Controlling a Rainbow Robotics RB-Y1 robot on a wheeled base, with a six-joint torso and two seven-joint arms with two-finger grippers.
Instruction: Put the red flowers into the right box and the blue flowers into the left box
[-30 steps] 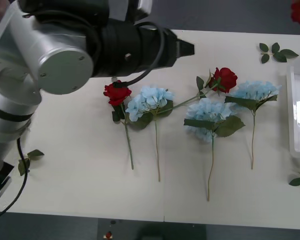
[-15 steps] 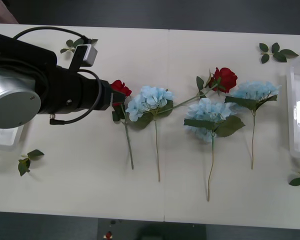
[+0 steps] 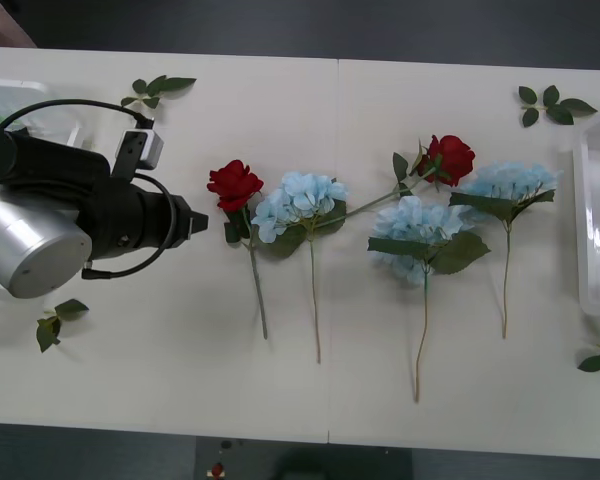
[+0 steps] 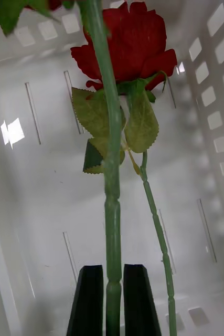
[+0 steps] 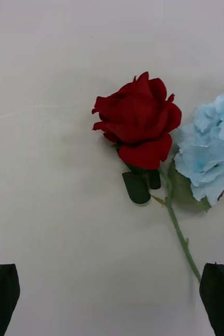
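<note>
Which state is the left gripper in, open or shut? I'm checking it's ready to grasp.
Open. The left gripper has its black fingers at opposite corners of its wrist view, with bare table and the red rose beyond them.

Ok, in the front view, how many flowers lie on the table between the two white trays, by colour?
Artificial deep-red roses: 2
Artificial pale-blue hydrangea clusters: 3
Total: 5
</note>
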